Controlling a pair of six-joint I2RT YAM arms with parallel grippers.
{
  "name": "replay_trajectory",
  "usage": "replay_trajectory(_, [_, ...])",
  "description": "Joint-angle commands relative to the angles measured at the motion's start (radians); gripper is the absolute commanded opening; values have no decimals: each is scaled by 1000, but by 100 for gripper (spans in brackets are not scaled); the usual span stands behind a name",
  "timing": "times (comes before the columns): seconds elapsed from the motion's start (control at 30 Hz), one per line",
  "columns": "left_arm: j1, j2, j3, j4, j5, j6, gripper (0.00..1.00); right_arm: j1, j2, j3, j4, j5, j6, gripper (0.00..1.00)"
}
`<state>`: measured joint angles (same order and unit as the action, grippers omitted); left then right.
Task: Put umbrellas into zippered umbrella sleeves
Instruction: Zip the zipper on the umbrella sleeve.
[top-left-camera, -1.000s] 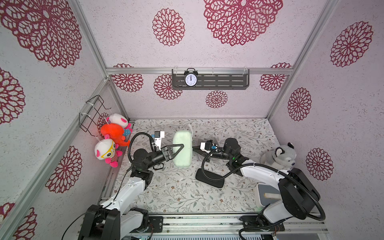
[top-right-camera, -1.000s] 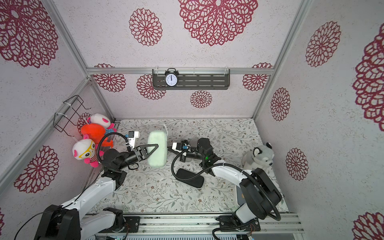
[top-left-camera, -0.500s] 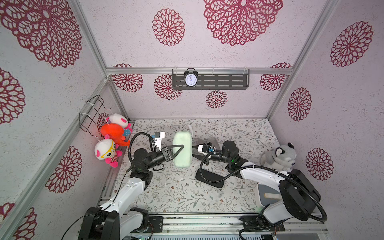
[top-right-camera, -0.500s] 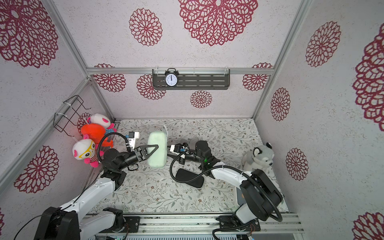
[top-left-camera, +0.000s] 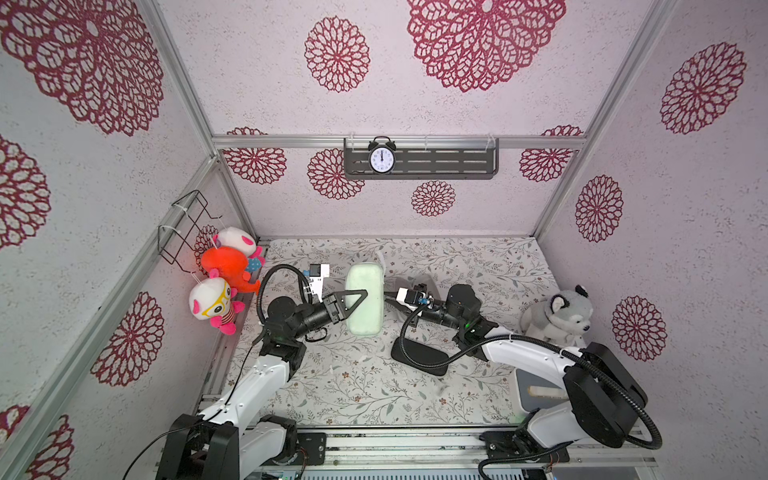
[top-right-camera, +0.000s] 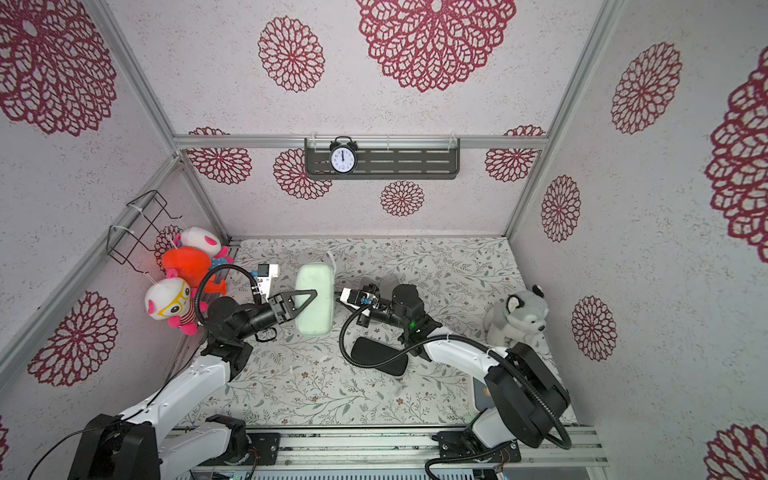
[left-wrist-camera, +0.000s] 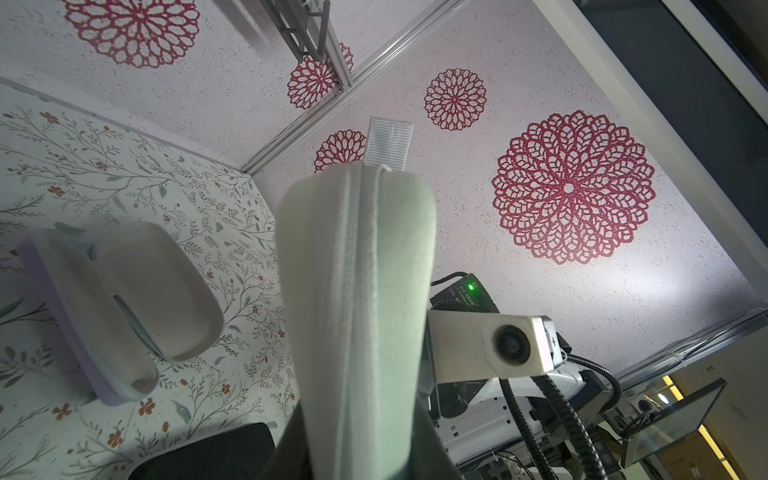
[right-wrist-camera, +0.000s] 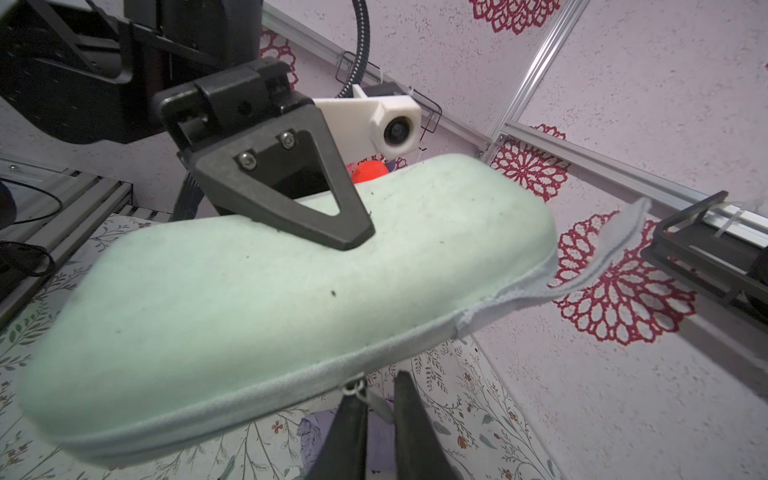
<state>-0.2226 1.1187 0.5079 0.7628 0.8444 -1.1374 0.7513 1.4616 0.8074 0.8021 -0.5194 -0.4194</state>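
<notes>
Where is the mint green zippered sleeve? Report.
In both top views, the left gripper holds the mint green zippered sleeve over the floral table, right gripper at its zip edge.

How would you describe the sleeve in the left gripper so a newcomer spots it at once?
Look above the middle of the floral table mat. There the left gripper clamps the mint green sleeve, held clear of the mat. Unlike the black sleeve lying flat and the lilac sleeve lying open, it is pale green, closed and in the air.
</notes>
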Motion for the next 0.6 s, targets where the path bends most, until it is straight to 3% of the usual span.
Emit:
replay_trajectory(0.0, [5,-22,28,30,-4,9,0,8,-47,33,13,-8,-29,0])
replay_trajectory(0.57, [1,4,37,33,22,3,0,9,-31,158,-197,11,-73,0])
